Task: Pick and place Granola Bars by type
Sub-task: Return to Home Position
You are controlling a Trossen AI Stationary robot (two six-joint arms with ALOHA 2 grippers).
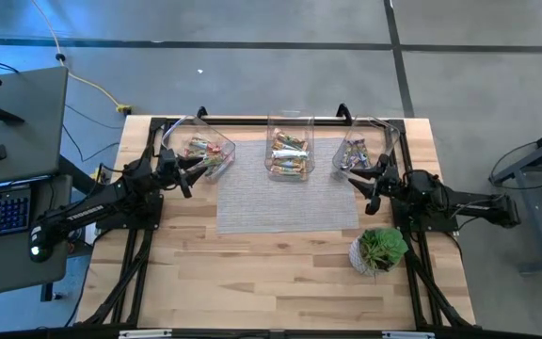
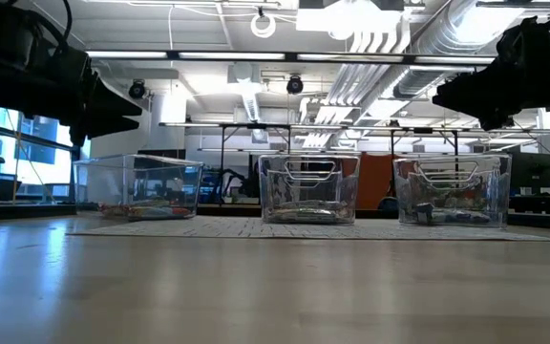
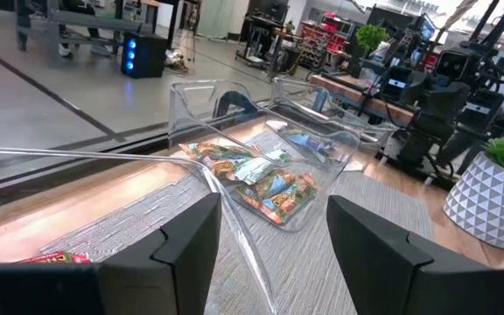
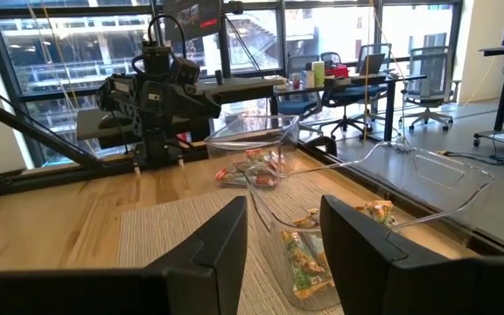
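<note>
A: Where are the Granola Bars (image 1: 288, 154) at this moment?

B: Every bar that I can see lies inside one of three transparent bins, in a row in the upper middle of the high view. The left bin (image 1: 182, 128) has reddish wrappers. The middle bin (image 1: 270, 141) has orange and green ones, and the right bin (image 1: 385, 128) has darker, bluish ones.

A: And the left gripper (image 3: 274, 203)?

B: It is in the left half of the frame, just beside the left bin. Its two fingers stand wide apart and nothing is between them.

A: Is the right gripper (image 4: 283, 203) the same?

B: Not quite. Its fingers are closer together and it holds nothing. It is just below the right bin, at the right edge of the grey mat (image 1: 285, 202).

A: What else is on the table (image 1: 252, 282)?

B: A small potted plant (image 1: 380, 250), in the lower right, near the right arm.
</note>
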